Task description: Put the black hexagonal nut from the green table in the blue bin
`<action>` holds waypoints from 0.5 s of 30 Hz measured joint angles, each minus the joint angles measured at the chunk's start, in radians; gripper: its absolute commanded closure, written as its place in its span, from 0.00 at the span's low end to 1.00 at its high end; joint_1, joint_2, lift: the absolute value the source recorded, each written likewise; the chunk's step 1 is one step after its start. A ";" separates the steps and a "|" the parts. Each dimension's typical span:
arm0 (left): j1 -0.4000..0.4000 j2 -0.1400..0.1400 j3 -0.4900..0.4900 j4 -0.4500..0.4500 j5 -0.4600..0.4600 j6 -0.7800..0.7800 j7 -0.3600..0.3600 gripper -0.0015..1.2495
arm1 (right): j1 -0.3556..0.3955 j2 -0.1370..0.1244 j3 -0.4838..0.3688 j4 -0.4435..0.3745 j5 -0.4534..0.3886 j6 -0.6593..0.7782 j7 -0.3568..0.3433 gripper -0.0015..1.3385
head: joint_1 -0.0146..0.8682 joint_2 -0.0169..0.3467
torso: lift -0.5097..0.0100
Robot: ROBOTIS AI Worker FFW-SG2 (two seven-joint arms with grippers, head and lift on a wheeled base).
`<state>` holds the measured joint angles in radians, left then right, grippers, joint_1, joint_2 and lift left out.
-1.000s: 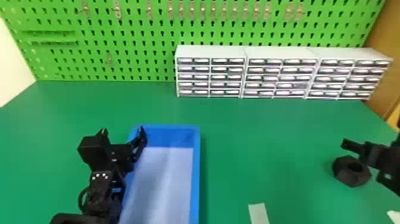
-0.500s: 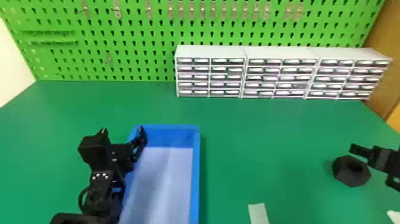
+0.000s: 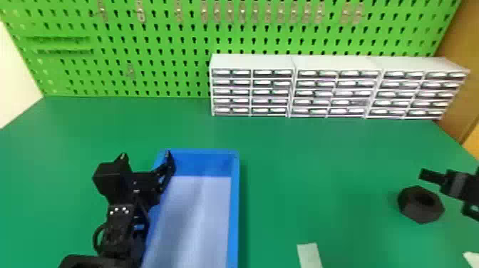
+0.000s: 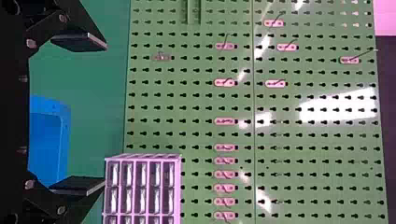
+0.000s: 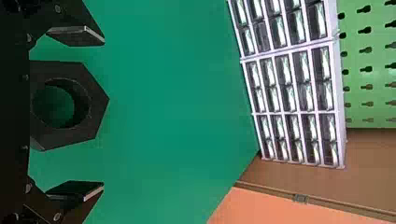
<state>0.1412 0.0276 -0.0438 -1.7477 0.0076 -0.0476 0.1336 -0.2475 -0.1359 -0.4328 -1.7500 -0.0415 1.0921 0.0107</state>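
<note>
The black hexagonal nut point(image 3: 421, 205) lies flat on the right part of the green table point(image 3: 320, 156). My right gripper point(image 3: 445, 192) is at the right edge of the head view, close by the nut. In the right wrist view the nut point(image 5: 70, 105) shows between the spread fingers of the right gripper point(image 5: 100, 114), with a gap on each side. The blue bin point(image 3: 233, 214) stands left of centre, and its inside is bare. Over its left rim sits my left gripper point(image 3: 148, 156), parked; in the left wrist view the left gripper point(image 4: 102, 114) is open and holds nothing.
White drawer cabinets point(image 3: 292, 85) line the table's back, in front of a green pegboard point(image 3: 160, 53). A pale strip point(image 3: 309, 254) lies between bin and nut, near the front edge of the head view. Another pale piece point(image 3: 472, 258) is at lower right.
The right gripper first drew back slightly to the right and is now seen lower beside the nut. The left arm, the nut and the bin have stayed put.
</note>
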 measured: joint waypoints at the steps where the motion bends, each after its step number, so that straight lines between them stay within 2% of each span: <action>1: 0.000 0.000 0.000 0.000 0.000 0.000 0.000 0.20 | -0.007 -0.004 0.001 0.012 0.002 0.000 0.000 0.15 | 0.76 0.20 | 0.80; 15: 0.001 0.000 0.001 -0.001 -0.001 0.000 0.000 0.20 | -0.086 -0.057 0.008 0.126 0.003 0.028 0.000 0.15 | 0.76 0.20 | 0.80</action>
<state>0.1425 0.0276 -0.0429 -1.7483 0.0061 -0.0476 0.1336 -0.3339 -0.1928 -0.4247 -1.6241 -0.0390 1.1201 0.0107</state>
